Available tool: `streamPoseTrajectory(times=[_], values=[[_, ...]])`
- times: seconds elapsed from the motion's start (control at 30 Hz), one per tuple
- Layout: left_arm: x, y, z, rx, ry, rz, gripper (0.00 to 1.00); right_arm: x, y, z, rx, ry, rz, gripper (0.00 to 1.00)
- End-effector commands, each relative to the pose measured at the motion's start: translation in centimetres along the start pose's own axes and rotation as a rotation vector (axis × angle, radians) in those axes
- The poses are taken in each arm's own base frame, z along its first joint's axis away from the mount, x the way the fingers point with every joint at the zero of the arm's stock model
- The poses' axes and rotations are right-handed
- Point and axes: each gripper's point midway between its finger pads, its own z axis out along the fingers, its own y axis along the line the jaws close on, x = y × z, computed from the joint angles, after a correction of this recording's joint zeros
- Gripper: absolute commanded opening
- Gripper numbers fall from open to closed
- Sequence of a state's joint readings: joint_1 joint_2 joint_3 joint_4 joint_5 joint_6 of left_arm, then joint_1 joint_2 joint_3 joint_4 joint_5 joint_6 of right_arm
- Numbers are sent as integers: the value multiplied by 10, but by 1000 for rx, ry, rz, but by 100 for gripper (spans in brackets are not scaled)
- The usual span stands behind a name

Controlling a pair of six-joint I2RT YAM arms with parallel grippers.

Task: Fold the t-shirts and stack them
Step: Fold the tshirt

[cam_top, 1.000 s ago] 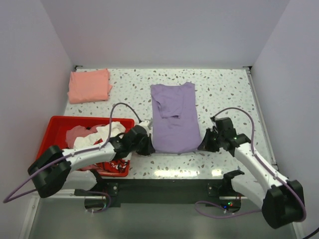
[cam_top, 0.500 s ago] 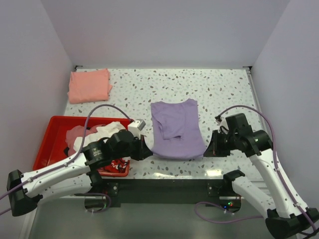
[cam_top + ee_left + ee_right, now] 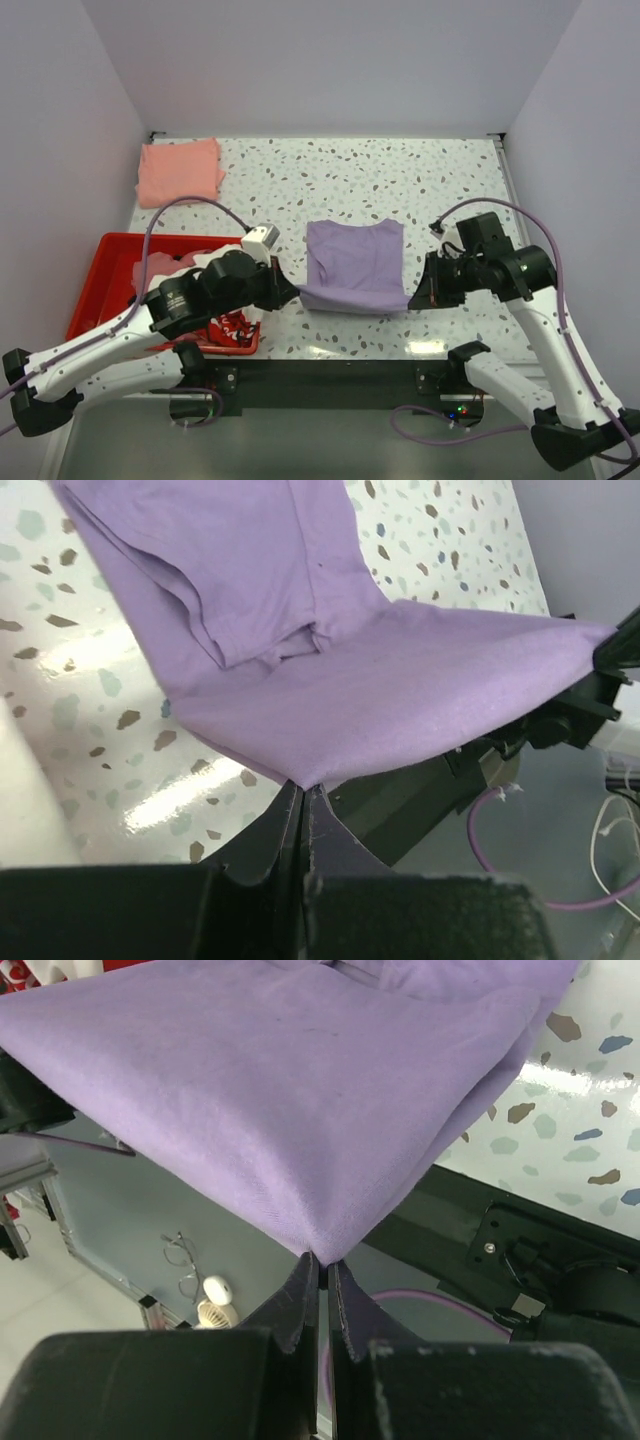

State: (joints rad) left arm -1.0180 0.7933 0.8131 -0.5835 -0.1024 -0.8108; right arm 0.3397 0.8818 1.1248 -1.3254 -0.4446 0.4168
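Observation:
The lavender-purple t-shirt (image 3: 355, 265) lies in the middle of the table with its near hem lifted off the surface. My left gripper (image 3: 290, 293) is shut on the shirt's near left corner (image 3: 303, 780). My right gripper (image 3: 420, 295) is shut on the near right corner (image 3: 320, 1252). The hem stretches taut between them above the front edge. The shirt also shows in the left wrist view (image 3: 330, 670) and in the right wrist view (image 3: 270, 1090). A folded salmon-pink t-shirt (image 3: 180, 172) lies at the far left. White and dusty pink shirts (image 3: 185, 272) lie in the red tray.
The red plastic tray (image 3: 105, 270) stands at the near left, under my left arm. White walls close the table on three sides. The speckled tabletop (image 3: 450, 190) shows behind and right of the purple shirt.
Both grippers have risen and drawn the purple shirt's near hem up and back toward the front edge. The shirt's far end slid nearer, so the cloth looks shorter.

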Motion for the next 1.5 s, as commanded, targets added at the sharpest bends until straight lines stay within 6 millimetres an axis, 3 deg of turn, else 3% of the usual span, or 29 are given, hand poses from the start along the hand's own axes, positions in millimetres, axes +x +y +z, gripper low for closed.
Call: streamPoseTrajectory(times=[0.0,0.17,0.27,0.6,0.97,1.47], values=[[-36,0,-5,-68,-128,15,0,-6,0,-11,44,-1,-5,0],[-69,11,5,-191,-253,17,0,-40,8,-8,35,-105,-36,0],[-88,17,11,-260,-327,18,0,-57,2,-4,89,-121,-44,0],[-141,24,34,-264,-407,30,0,-119,-2,-4,166,-322,-63,0],[-167,47,67,-335,-391,77,0,-171,1,16,128,-430,-39,0],[-180,79,104,-374,-339,50,0,-192,-18,47,66,-379,49,0]])
